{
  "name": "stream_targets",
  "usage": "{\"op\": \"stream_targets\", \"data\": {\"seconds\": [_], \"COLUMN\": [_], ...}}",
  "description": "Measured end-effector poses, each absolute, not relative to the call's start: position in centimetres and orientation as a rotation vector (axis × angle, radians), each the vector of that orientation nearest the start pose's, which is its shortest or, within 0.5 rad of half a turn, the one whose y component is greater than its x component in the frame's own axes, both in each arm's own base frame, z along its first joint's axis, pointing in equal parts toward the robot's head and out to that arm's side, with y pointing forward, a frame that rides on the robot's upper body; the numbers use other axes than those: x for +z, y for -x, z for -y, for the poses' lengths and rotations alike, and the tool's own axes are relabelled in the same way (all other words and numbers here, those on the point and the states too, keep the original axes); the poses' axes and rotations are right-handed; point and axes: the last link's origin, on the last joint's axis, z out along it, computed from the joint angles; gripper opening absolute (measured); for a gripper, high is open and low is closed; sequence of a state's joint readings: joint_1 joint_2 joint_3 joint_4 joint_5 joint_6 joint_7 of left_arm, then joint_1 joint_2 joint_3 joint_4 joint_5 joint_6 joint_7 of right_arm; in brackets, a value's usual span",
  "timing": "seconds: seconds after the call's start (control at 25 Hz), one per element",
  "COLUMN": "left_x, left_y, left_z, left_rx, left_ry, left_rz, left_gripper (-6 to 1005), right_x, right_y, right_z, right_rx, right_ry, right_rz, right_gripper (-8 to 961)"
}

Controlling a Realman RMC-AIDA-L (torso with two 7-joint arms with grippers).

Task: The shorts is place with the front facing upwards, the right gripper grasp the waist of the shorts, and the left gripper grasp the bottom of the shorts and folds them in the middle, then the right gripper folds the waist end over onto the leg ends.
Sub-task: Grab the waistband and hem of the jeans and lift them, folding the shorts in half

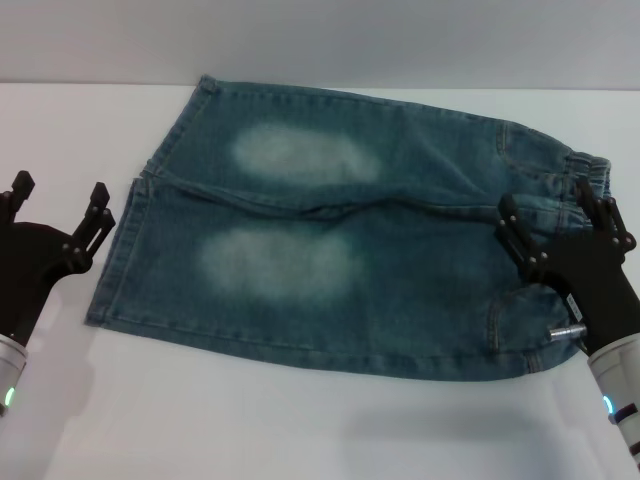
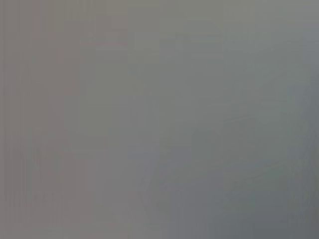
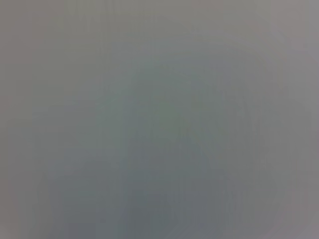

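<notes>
White table [image 1: 300, 430] fills most of head view, plain grey wall [image 1: 320, 40] behind its far edge, even soft light

We see the left gripper [image 1: 58, 208], a black pronged claw with small screws, on a pale wrist with a green light; the right gripper [image 1: 562, 215] matches, its silver-white wrist lit cyan.

Your left gripper [image 1: 58, 212] sits at nine o'clock, fingers [image 1: 98, 212] spread apart, pointing toward one o'clock. Your right gripper [image 1: 558, 215] sits at three o'clock, fingers spread, pointing toward eleven.
</notes>
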State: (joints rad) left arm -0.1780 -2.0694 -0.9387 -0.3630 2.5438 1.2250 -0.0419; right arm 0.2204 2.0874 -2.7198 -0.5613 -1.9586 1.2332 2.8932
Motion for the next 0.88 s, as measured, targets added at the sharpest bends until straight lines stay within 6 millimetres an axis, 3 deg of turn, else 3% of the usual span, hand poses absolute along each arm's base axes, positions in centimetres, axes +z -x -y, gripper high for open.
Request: {"op": "stream_targets", "data": {"seconds": [0.88], "left_x": [-2.66], "left_y": [33.11], "left_z": [-27.21], "left_rx": [-0.697], "left_ry": [1.637], "left_rz": [0.464], "left_gripper": [853], "right_x": [-7.83], "right_y": [-28.66], "right_z": [-25.73], "right_rx": [0.699], "right_ry": [1.657], "right_rz": [-0.520], "right_gripper": [811]}}
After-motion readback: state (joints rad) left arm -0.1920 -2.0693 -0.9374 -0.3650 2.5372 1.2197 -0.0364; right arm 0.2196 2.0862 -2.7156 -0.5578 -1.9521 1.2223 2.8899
